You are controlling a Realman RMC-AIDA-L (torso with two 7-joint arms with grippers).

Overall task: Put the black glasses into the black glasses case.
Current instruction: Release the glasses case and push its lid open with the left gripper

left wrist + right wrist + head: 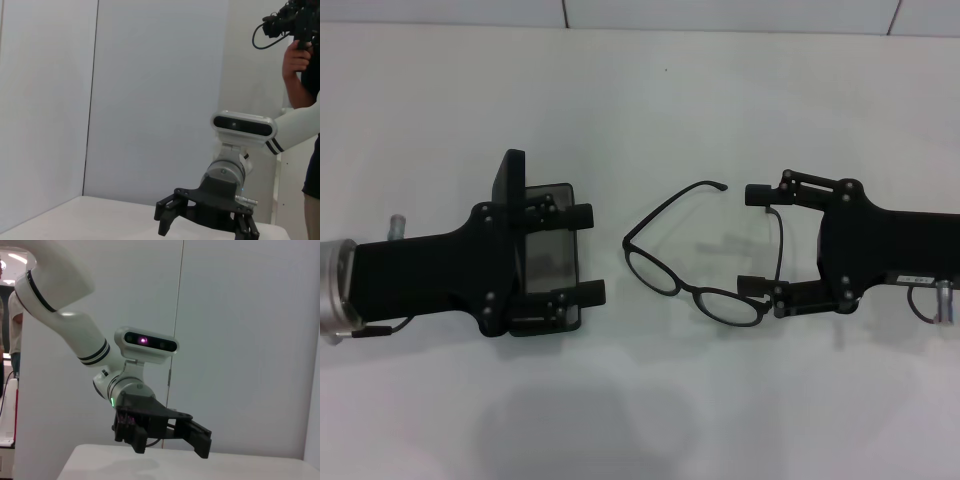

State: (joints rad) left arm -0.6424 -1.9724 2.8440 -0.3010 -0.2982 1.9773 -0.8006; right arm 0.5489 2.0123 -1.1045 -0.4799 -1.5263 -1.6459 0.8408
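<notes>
- Head view: one pair of black glasses (pixel 705 262) lies on the white tabletop (pixel 650 110), thin black frame, two rounded oval clear lenses, two slim curved temple arms unfolded, one reaching toward the far side, the other toward the right hand
- One black glasses case (pixel 548 256) sits left of the glasses and apart from them; it is open, the lid standing upright on its left side, the grey lining showing inside
- The left hand (pixel 585 254) hovers directly over the open case, its two fingers spread wide and grasping nothing
- The right hand (pixel 756 240) is at the glasses' right end, fingers spread apart, one by the far temple tip and one at the nearer lens; whether either touches the frame I cannot tell
- Left wrist view: the right hand (pixel 207 226) shows far off over the tabletop with fingers apart, and one person (pixel 304 65) holding a camera stands behind it
- Right wrist view: the left hand (pixel 172 440) shows over the tabletop edge, released
</notes>
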